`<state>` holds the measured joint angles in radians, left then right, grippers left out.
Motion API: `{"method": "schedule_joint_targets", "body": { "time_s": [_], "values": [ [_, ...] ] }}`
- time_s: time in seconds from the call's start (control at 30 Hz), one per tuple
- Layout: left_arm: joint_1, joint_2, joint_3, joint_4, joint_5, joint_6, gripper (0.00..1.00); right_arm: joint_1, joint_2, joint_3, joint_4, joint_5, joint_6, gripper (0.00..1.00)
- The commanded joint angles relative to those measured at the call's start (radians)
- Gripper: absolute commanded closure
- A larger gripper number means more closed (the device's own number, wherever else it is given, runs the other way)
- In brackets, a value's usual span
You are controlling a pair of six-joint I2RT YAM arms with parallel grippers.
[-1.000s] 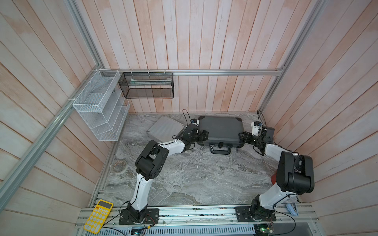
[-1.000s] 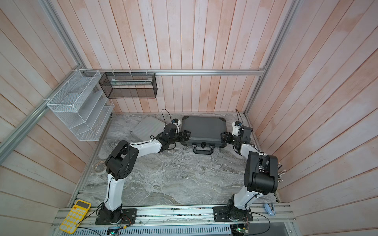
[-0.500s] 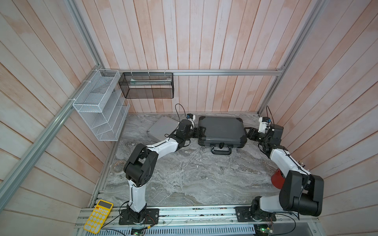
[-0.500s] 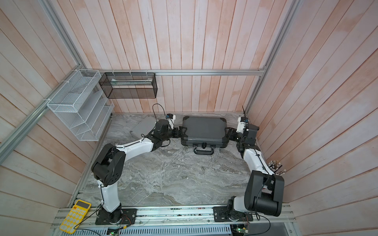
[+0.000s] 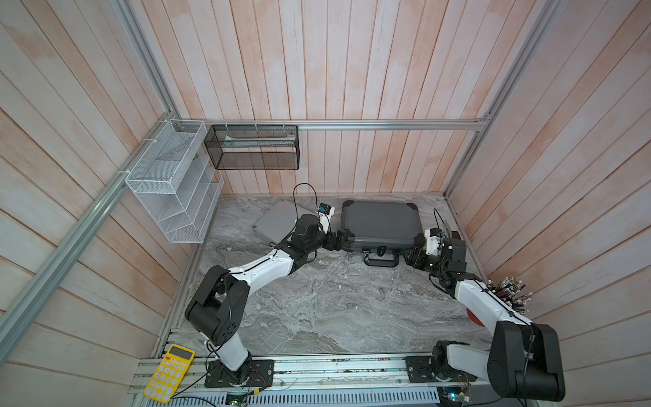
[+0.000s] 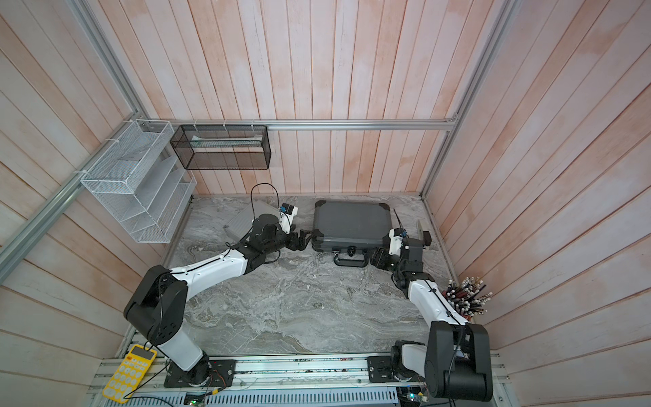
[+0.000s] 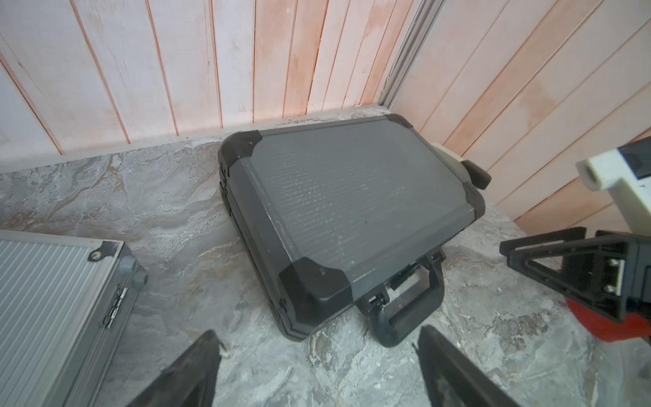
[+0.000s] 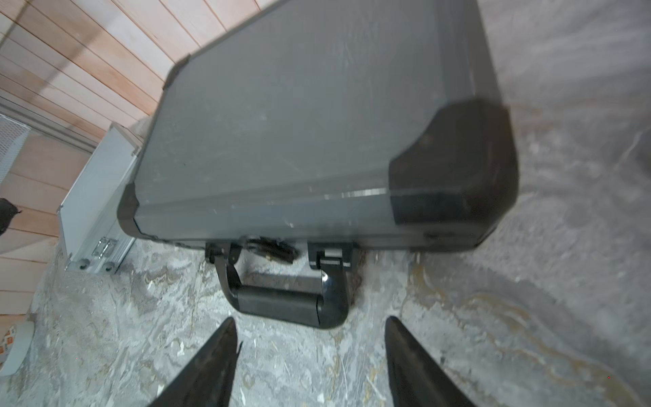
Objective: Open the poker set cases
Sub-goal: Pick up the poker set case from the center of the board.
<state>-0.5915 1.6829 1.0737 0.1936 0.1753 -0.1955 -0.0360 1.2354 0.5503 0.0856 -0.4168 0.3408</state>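
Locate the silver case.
In a top view the silver case lies closed at the back of the table, left of the dark grey case, partly hidden by the left arm.

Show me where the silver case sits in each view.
In a top view: silver case lies left of the dark grey case.
In a top view: same place, partly behind the left arm.
Left wrist: cut off at the picture's edge, lid shut.
Right wrist: beyond the dark grey case's far corner.
Landmark: the dark grey case, in all four.

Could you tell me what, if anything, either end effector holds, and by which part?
Nothing is held: left end effector and right end effector are open near the dark grey case.
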Motion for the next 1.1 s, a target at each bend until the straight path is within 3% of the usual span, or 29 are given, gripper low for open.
{"method": "schedule_joint_targets", "body": {
  "time_s": [0.0, 0.23, 0.43, 0.77, 1.07],
  "values": [
    [-0.018, -0.043, -0.038, -0.023, 0.011, 0.056, 0.1, 0.023, 0.037, -0.036, 0.093, -0.052, 0.057, 0.32],
    [-0.043, -0.032, -0.041, -0.026, 0.024, 0.069, 0.1, 0.054, 0.145, -0.075, 0.253, -0.025, 0.118, 0.23],
    [-0.047, -0.032, -0.063, 0.001, 0.009, 0.052, 0.1, 0.072, 0.239, -0.087, 0.385, -0.027, 0.169, 0.23],
    [-0.047, -0.02, -0.093, 0.021, -0.001, 0.061, 0.1, 0.128, 0.34, -0.1, 0.562, -0.013, 0.261, 0.28],
    [-0.045, -0.005, -0.123, 0.044, -0.001, 0.054, 0.1, 0.128, 0.373, -0.125, 0.638, -0.02, 0.325, 0.41]
  ]
}}
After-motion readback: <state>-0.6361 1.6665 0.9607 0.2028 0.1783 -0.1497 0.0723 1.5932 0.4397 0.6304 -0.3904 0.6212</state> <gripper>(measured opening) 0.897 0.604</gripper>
